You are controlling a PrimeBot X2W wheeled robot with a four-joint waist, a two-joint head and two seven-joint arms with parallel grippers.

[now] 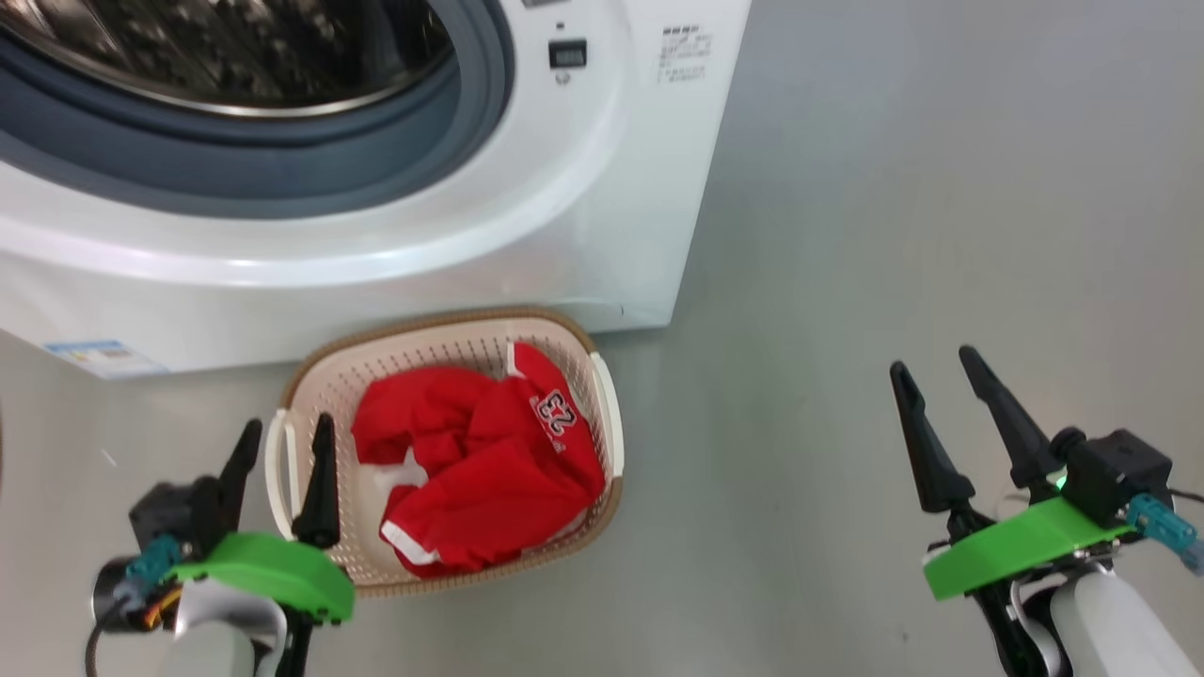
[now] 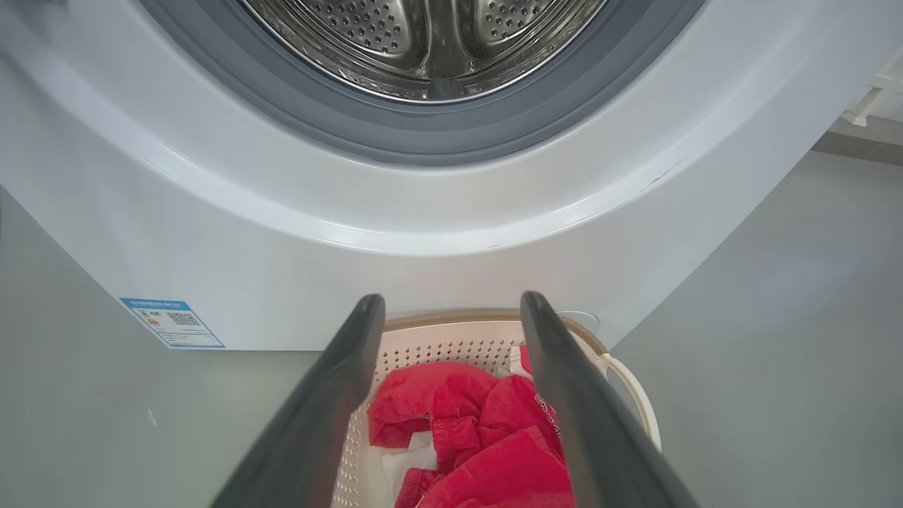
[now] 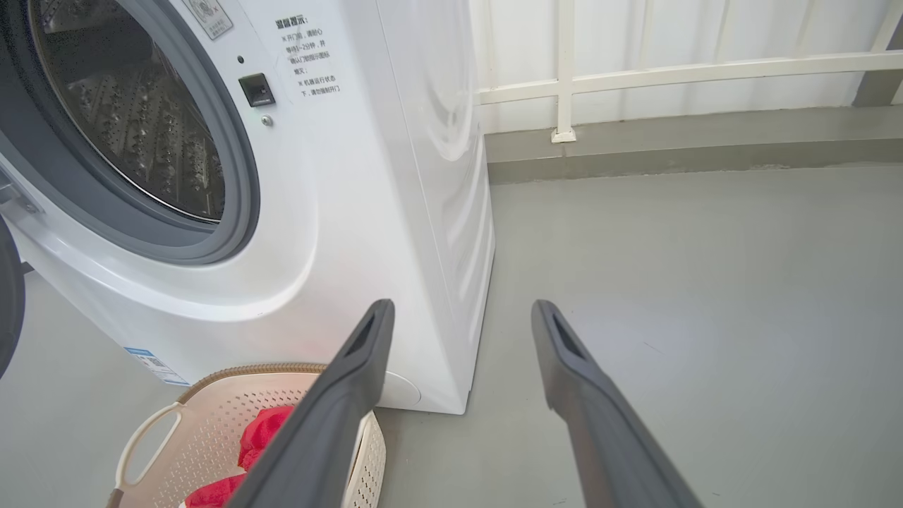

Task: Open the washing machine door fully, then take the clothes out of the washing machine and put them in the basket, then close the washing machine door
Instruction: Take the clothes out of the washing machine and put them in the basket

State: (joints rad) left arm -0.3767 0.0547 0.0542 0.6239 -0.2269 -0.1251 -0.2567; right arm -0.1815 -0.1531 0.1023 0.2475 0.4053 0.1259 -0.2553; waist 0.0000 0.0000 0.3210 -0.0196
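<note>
Clothes [image 1: 480, 470] lie heaped in the basket [image 1: 414, 329] on the floor at six o'clock of the washing machine [image 1: 602, 169] mouth; the visible drum looks empty. Left gripper [image 1: 288, 423] hovers over the basket's nine o'clock rim, right gripper [image 1: 933, 361] well off at three o'clock; both spread wide, empty. Judgement: unloading done, closing remains. Washing machine door [image 3: 8, 296], a dark edge at nine o'clock, needs reaching and swinging shut.

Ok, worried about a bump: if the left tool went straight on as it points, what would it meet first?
Likely the washing machine, its white front below the grey seal; the left tool aims just over the basket rim, depth unclear.
</note>
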